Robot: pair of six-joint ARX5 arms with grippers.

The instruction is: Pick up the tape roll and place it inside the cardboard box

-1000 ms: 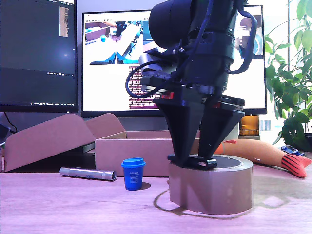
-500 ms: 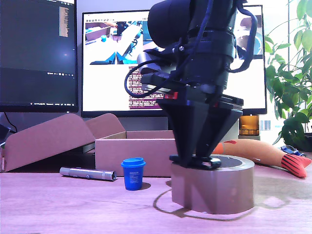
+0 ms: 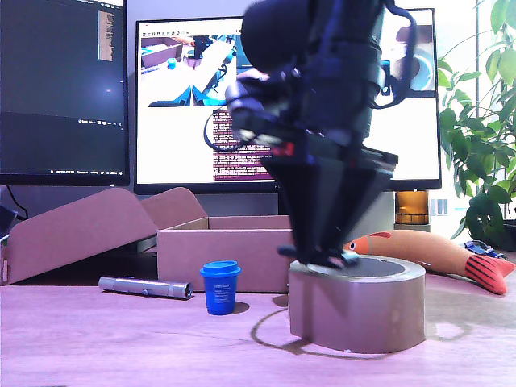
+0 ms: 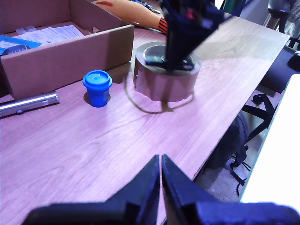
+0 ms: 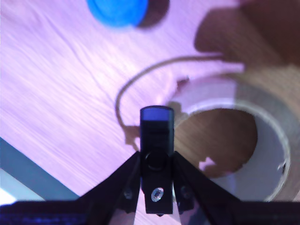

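Standing on the desk (image 3: 121, 339) at the exterior view's right, the tape (image 3: 359, 305) rests with its hollow centre facing up, and the thin shadow of my second arm's cable curls beside it on the wood. My second tool (image 3: 326, 258) comes down from above and sits at the roll's top rim on the side toward the exterior view's left; in the second wrist view (image 5: 157, 140) its fingers are drawn close together over the rim (image 5: 220, 101), one seeming to stand inside the hole, though whether they truly pinch the wall I cannot tell. My first tool (image 4: 160, 176) hangs over bare desk well apart from the roll, its fingers pressed together with nothing between them, looking across at the tape (image 4: 165, 77) and the other arm. The box (image 3: 222, 254) stands behind and toward the exterior view's left of the roll, open at the top, with papers lying in it in the first wrist view. A blue cup (image 3: 220, 286) stands in front of the box, near the roll but apart from it, and a silver torch (image 3: 145, 286) lies further to the exterior view's left. An orange fish toy (image 3: 435, 254) lies behind the roll.
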